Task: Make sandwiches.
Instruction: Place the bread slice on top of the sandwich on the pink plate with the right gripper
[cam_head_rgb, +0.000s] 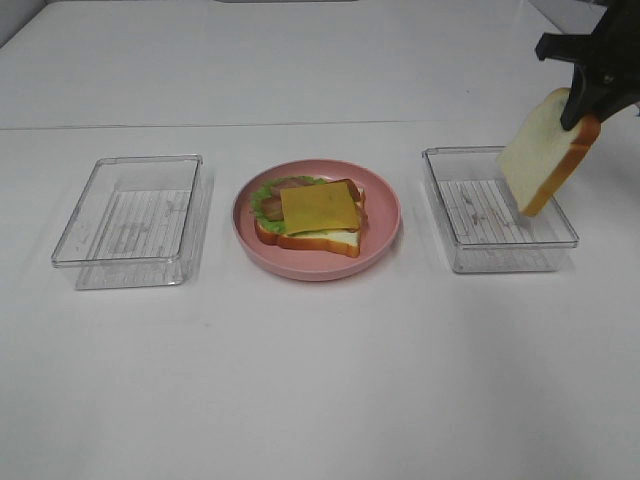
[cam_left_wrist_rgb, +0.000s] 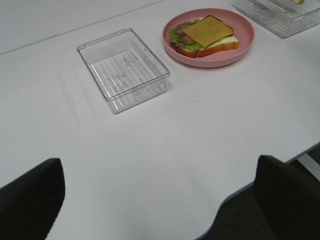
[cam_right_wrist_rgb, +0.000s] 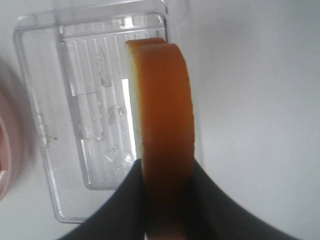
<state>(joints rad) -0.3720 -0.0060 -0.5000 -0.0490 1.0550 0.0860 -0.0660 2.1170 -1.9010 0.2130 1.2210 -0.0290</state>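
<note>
On the white table (cam_head_rgb: 320, 380), in the high exterior view, a round pink plate (cam_head_rgb: 385, 212) is set at the centre, bearing an open stack: a bread slice at the bottom (cam_head_rgb: 335, 240), green lettuce (cam_head_rgb: 262, 192), brown bacon (cam_head_rgb: 272, 207) and a yellow cheese square (cam_head_rgb: 319, 207) on top. A clear tray (cam_head_rgb: 130, 222) is placed to the left of the plate, another clear tray (cam_head_rgb: 497, 208) to the right. Above the far right corner of that right tray, a second bread slice (cam_head_rgb: 545, 150) is held tilted and clear of the tray by the right gripper (cam_head_rgb: 585, 100).

In the left wrist view, the left gripper (cam_left_wrist_rgb: 160, 200) is seen with its dark fingers (cam_left_wrist_rgb: 30, 195) spread wide over bare table, nothing between them; the left tray (cam_left_wrist_rgb: 125, 70) and plate (cam_left_wrist_rgb: 245, 37) lie well beyond.

In the right wrist view, the slice's orange-brown crust (cam_right_wrist_rgb: 167, 130) is pinched edge-on between the two black fingers (cam_right_wrist_rgb: 120, 210), above the right tray (cam_right_wrist_rgb: 95, 125).
</note>
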